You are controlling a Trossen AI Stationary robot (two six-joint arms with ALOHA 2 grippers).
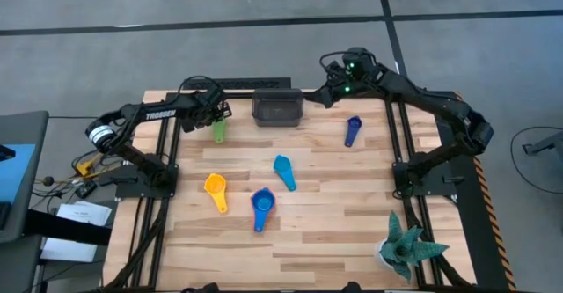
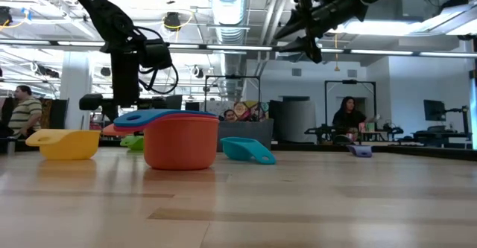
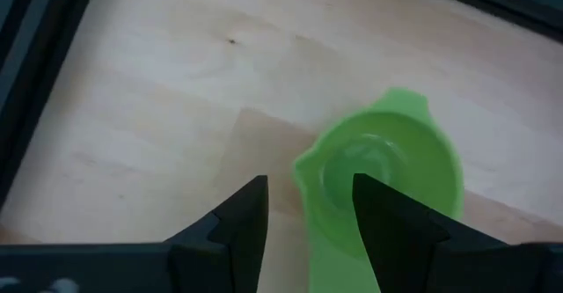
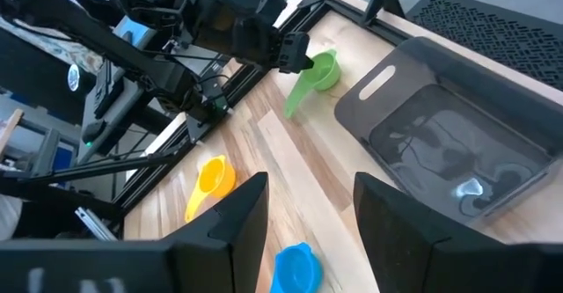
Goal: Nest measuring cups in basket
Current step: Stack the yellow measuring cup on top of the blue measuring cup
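The green cup [image 1: 218, 131] lies on the table left of the dark grey basket [image 1: 277, 107], which stands at the far edge. My left gripper [image 1: 216, 113] hangs open just above the green cup [image 3: 387, 165]; its fingers stand over the bowl's rim beside the handle. My right gripper [image 1: 327, 93] is open and raised, right of the basket [image 4: 449, 143]. The yellow cup [image 1: 215, 190], light blue cup [image 1: 284, 172] and dark blue cup [image 1: 353, 130] lie scattered. A blue cup [image 2: 160, 118] sits in the red cup [image 2: 181, 142].
A teal spiky plant [image 1: 406, 245] stands at the table's near right corner. The arms' frames run along the table's left and right edges. Bare wood shows along the near edge [image 1: 290, 262]. People sit in the room beyond the table.
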